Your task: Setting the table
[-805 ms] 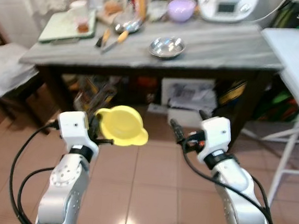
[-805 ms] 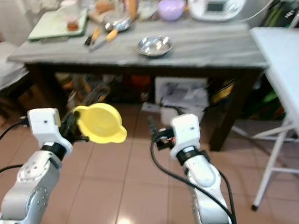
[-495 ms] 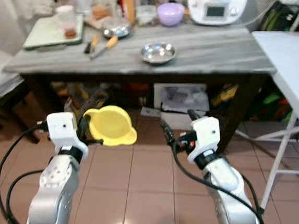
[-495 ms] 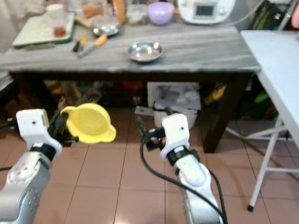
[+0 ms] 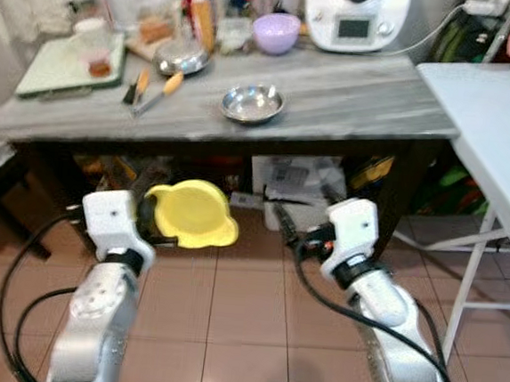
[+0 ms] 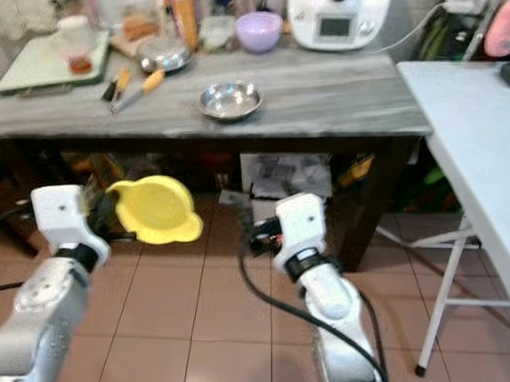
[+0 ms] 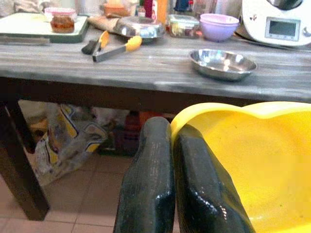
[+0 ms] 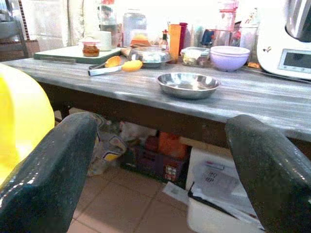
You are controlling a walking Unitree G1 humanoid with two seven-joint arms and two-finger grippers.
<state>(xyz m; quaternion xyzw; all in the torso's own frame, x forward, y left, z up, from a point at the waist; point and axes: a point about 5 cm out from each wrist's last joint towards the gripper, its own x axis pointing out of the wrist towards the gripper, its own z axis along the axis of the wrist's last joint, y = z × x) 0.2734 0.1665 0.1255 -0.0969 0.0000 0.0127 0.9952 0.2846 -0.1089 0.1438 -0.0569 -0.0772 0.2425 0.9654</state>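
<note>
Left wrist view: the left claw (image 7: 170, 189) is clenched on the yellow bowl's (image 7: 252, 165) rim, short of the tabletop (image 5: 353, 88); the right claw (image 8: 155, 179) hangs released.

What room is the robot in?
Probably a home kitchen. A grey worktable holds a steel bowl, a purple bowl, sauce bottles and a white cooking machine, above a tiled floor.

Even indoor light, fairly bright. Glare spot on floor tiles (image 5: 225, 381). Head views mildly soft; backlit haze behind countertop (image 8: 252, 104) in right wrist view.
</note>
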